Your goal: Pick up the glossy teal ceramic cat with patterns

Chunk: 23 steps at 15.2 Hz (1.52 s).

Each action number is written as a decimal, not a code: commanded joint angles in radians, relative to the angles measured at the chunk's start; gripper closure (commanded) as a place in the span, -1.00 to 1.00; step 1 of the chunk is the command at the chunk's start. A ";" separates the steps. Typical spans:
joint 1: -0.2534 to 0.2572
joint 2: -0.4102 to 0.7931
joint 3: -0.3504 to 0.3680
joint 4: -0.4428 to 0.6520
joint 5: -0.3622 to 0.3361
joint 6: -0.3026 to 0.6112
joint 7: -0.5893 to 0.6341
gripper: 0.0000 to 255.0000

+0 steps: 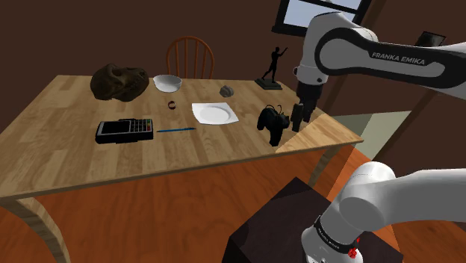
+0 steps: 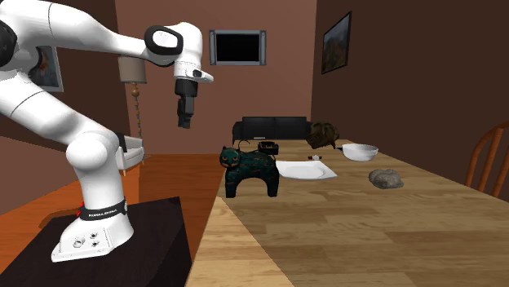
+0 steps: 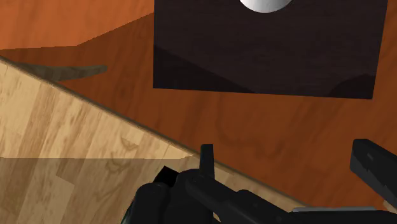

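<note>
Step in hand: approach. Our gripper (image 2: pixel 184 121) hangs released just off the table (image 1: pixel 89 164) edge, above and beside the cat (image 1: pixel 272 123), which stands at the corner nearest the stand. Next, we judge: shift over the cat, descend, straddle its body.

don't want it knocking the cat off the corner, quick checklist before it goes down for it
1. Cat upright on the table: ok.
2. Gripper open, holding nothing: ok.
3. Gripper lined up above the cat: not ok, it hangs to one side, past the table's edge.
4. Space around the cat: ok, the plate sits apart.
5. Cat well back from the edge: not ok, it stands near the corner.
</note>
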 commanded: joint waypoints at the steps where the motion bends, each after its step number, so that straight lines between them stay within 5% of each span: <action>1: 0.000 0.000 0.000 0.000 0.000 0.000 0.000 -1.00; 15: -0.109 0.604 -0.133 0.372 -0.062 0.106 0.039 -1.00; 23: -0.111 0.624 -0.138 0.290 -0.063 0.207 0.050 -1.00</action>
